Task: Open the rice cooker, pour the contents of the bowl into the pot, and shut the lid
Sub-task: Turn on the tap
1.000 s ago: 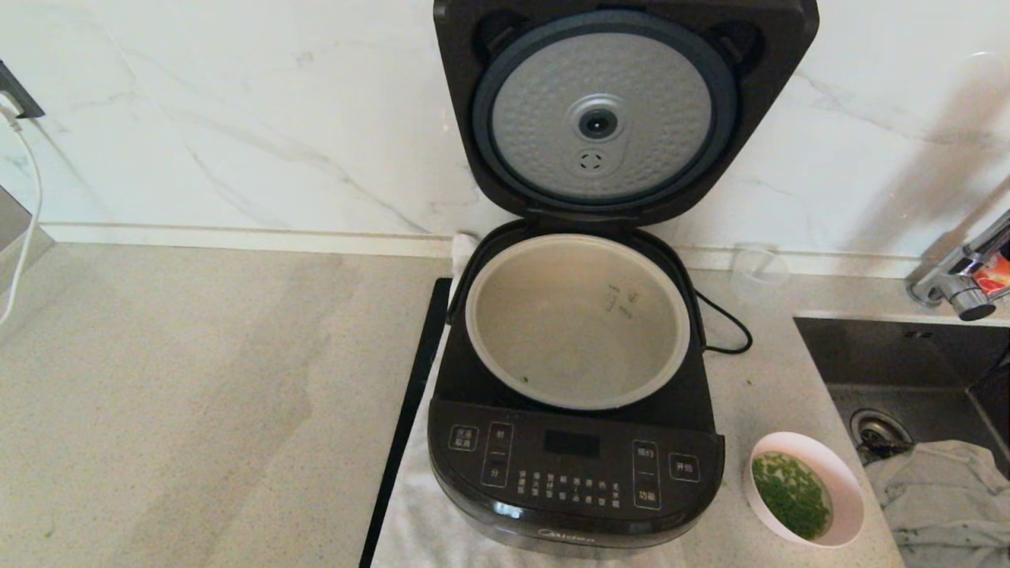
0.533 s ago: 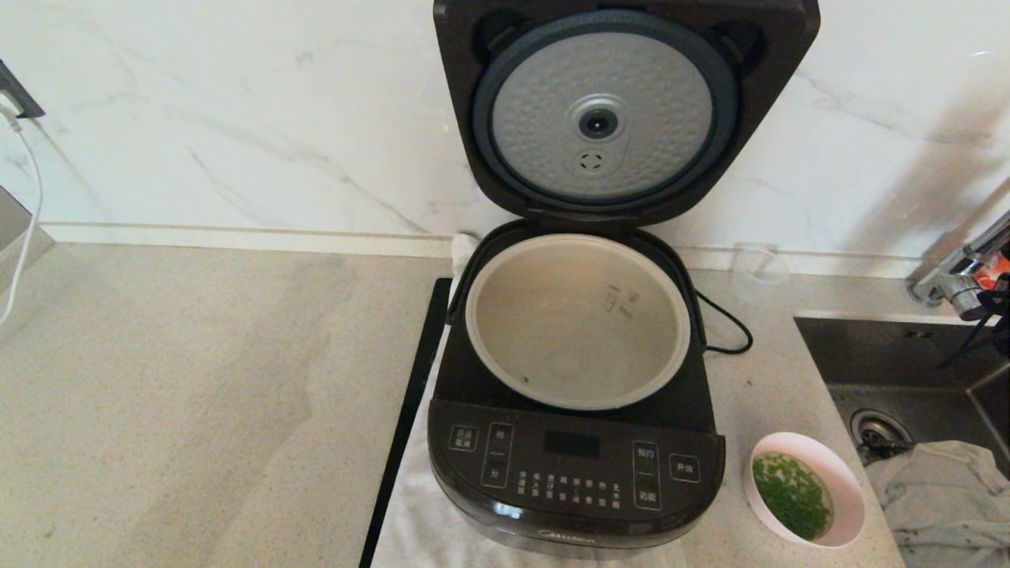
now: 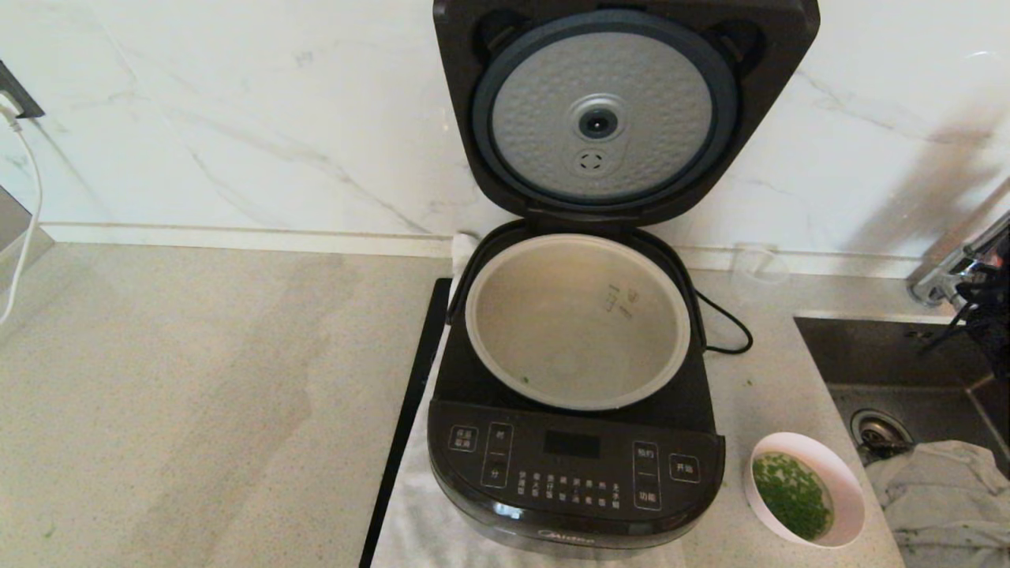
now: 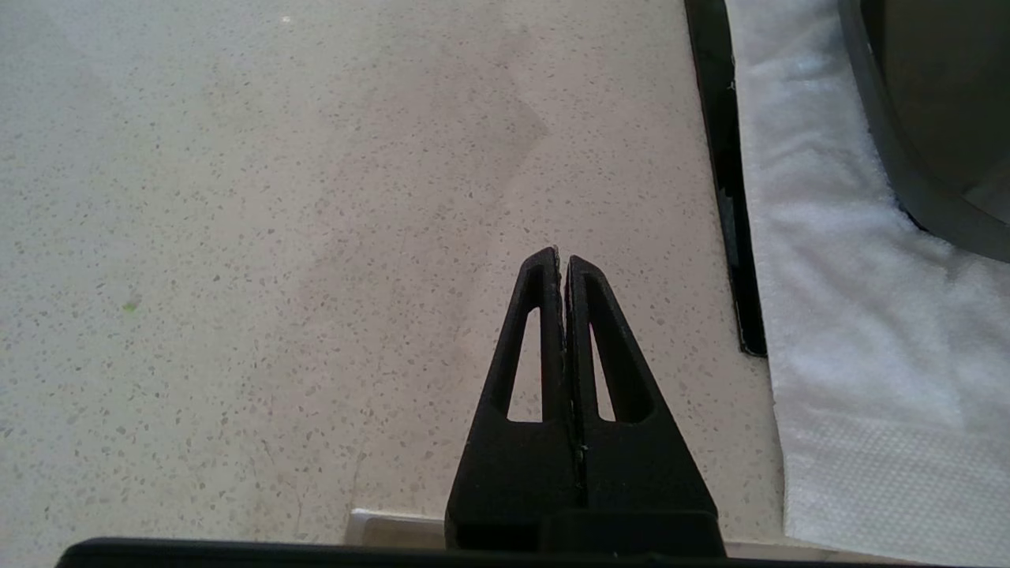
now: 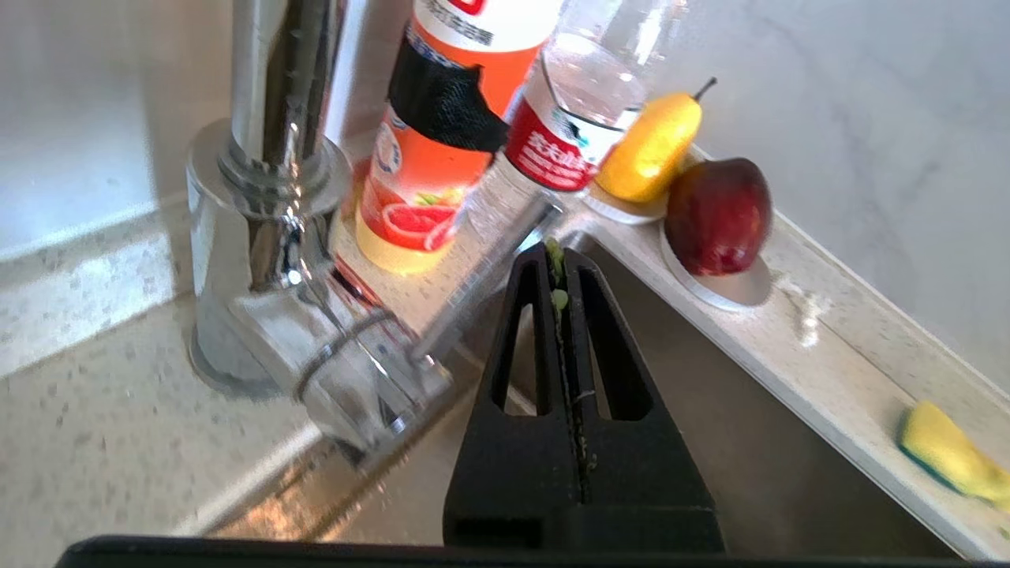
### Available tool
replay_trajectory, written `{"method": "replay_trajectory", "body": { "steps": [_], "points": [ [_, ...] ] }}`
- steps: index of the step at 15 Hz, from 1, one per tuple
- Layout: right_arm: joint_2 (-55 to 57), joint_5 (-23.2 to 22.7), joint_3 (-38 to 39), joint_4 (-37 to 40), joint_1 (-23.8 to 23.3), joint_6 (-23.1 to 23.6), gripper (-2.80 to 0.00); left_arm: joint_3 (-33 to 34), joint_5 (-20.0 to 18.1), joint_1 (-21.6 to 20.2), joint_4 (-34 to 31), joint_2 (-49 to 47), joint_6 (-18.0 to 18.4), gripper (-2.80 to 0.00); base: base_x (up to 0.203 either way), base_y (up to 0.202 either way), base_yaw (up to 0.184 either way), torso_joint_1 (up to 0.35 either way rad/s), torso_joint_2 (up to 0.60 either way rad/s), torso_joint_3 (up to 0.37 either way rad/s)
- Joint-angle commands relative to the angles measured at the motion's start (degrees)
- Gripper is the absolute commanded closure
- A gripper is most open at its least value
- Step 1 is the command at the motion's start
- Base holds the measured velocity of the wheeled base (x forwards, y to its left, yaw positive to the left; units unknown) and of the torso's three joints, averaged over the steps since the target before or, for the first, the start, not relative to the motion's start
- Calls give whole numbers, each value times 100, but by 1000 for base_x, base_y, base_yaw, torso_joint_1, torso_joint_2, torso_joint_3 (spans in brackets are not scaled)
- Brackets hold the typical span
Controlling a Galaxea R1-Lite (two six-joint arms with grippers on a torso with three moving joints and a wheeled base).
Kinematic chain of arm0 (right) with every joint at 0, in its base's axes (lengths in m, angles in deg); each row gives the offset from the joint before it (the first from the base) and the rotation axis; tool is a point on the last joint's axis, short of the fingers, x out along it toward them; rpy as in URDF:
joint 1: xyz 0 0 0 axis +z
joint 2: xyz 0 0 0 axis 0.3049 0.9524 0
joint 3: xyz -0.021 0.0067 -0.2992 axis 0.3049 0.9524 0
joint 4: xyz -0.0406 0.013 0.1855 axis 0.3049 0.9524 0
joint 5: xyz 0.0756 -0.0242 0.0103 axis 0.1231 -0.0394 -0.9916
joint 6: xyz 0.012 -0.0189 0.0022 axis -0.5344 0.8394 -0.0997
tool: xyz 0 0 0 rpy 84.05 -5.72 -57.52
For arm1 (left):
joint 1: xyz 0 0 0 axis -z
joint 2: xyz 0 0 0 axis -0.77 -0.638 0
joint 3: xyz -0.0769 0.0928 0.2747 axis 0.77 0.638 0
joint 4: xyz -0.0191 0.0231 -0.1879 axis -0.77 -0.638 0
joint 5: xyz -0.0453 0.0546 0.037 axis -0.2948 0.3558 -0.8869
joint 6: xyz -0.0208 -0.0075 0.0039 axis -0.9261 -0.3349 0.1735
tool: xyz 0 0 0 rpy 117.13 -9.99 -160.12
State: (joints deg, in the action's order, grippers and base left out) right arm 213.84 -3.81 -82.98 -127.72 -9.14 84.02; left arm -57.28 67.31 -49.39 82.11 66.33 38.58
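Note:
The black rice cooker (image 3: 576, 473) stands open, its lid (image 3: 777, 71) raised against the wall with the dimpled silver disc facing me. The cream pot (image 3: 552, 331) inside holds only a stray green bit near its front wall. The pale pink bowl (image 3: 851, 489) sits on the counter at the cooker's front right, upright, with chopped green bits in liquid (image 3: 789, 497). My right gripper (image 5: 559, 256) is shut over the sink by the faucet, with green bits stuck between its fingers. My left gripper (image 4: 563, 259) is shut over bare counter left of the cooker, holding nothing.
A white towel (image 4: 836, 260) lies under the cooker, with a black strip (image 3: 410, 394) along its left side. A sink (image 3: 892, 371) holding a cloth (image 3: 939, 489) is at the right. A clear cup (image 3: 757, 268) stands behind. Bottles (image 5: 442, 134), a pear (image 5: 651, 146), an apple (image 5: 718, 213) and a sponge (image 5: 943, 450) line the sink's ledge.
A dark part of my right arm has come into the head view at the right edge by the faucet. Cooker, pot and bowl have not moved.

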Motion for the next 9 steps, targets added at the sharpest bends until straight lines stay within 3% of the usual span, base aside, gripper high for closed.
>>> {"method": "replay_trajectory", "body": {
  "steps": [1, 9],
  "points": [
    [262, 22, -338, -30, 0, 50, 0, 0, -7, 0, -1, 5, 1, 0, 0, 0, 0, 0, 0, 0],
    [680, 92, -1063, 1, -61, 302, 0, 0, -2, 0, -1, 6, 1, 0, 0, 0, 0, 0, 4, 1]
  ]
}}
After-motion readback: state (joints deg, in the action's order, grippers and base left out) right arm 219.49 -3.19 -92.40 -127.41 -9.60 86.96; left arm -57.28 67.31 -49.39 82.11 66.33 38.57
